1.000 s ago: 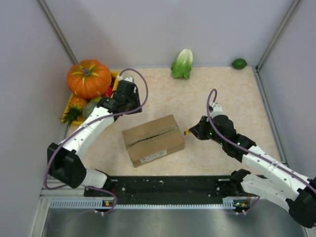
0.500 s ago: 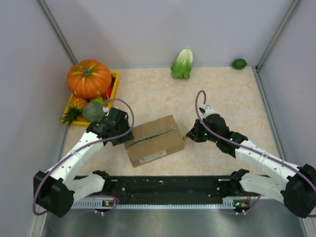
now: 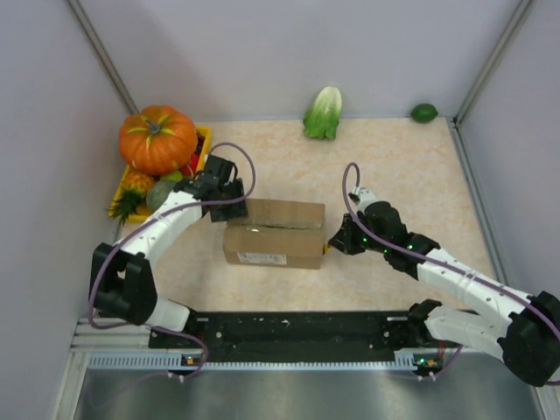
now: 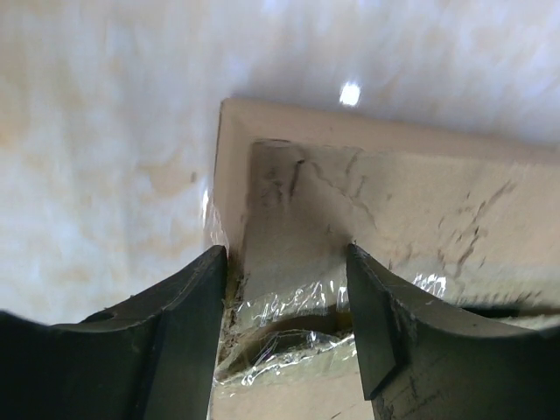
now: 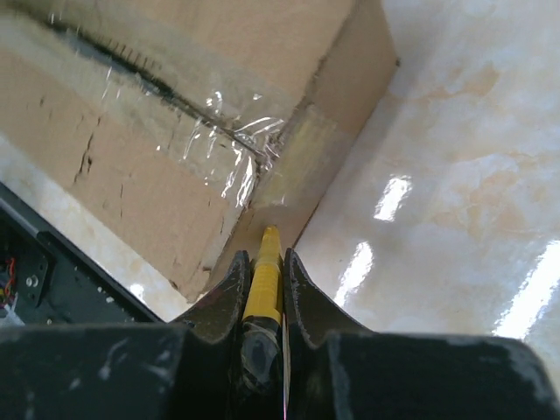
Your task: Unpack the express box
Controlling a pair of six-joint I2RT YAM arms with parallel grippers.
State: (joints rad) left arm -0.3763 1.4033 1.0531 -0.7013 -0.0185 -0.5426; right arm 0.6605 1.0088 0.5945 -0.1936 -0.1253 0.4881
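The express box (image 3: 274,234), brown cardboard with a taped centre seam and a white label on its near side, lies in the middle of the table, square to the front edge. My left gripper (image 3: 234,198) is open at the box's left end; in the left wrist view its fingers (image 4: 188,332) straddle the torn tape at the seam end of the box (image 4: 376,201). My right gripper (image 3: 338,240) is shut on a thin yellow tool (image 5: 265,278). The tool's tip touches the taped right end of the box (image 5: 175,105).
A pumpkin (image 3: 157,138), a pineapple (image 3: 129,194) and a round green fruit (image 3: 160,194) crowd a yellow tray (image 3: 204,144) at the back left. A leafy cabbage (image 3: 324,112) and a lime (image 3: 424,112) lie by the back wall. A black rail (image 3: 289,328) runs along the front.
The box has turned from skewed to square with the front edge. My left gripper has moved lower at the box's far-left end. The right gripper has barely moved.
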